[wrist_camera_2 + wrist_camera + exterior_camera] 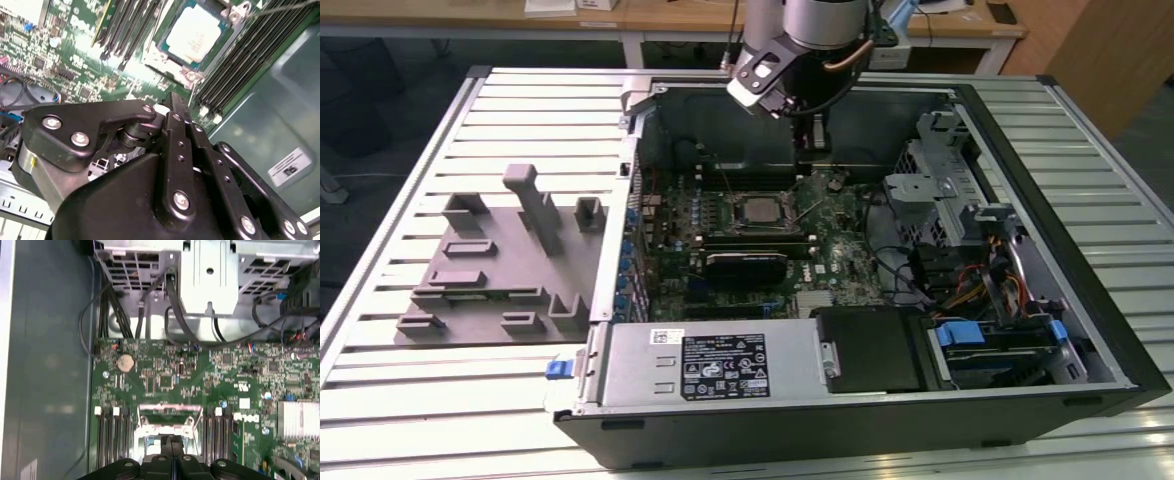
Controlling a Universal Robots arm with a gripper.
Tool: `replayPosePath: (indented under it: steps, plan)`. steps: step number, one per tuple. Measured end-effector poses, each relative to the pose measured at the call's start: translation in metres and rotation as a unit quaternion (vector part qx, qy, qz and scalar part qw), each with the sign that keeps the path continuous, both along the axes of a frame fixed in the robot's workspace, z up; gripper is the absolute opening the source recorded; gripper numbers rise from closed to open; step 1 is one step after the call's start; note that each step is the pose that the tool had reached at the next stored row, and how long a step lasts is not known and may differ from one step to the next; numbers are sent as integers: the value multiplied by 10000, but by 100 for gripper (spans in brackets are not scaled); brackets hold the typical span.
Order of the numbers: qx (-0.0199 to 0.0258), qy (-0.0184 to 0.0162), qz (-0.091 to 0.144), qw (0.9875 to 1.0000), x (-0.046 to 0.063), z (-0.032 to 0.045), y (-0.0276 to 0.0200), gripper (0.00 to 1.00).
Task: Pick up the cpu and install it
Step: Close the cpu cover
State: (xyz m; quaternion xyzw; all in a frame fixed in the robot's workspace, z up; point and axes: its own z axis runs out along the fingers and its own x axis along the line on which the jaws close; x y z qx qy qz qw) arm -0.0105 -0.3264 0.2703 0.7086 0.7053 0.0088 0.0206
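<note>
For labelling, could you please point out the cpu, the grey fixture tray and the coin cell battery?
cpu (193,31), second wrist view, silvery top plate.
grey fixture tray (507,262), exterior view, flat base.
coin cell battery (125,362), first wrist view, round face.

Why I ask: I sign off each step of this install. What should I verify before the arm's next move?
1. The cpu lies in the socket on the motherboard: ok.
2. Cpu seated flat all round: cannot tell.
3. Gripper shut with nothing between its fingers: ok.
4. Gripper apart from the cpu, not touching it: ok.
5. Socket latch locked down: cannot tell.
</note>
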Motion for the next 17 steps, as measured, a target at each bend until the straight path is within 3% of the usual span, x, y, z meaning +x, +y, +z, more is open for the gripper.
replayPosePath:
  steps: [11,17]
  plan:
    - [0,1,0,10000,241,-1,6,11]
    - [-1,1,0,10000,259,-2,6,11]
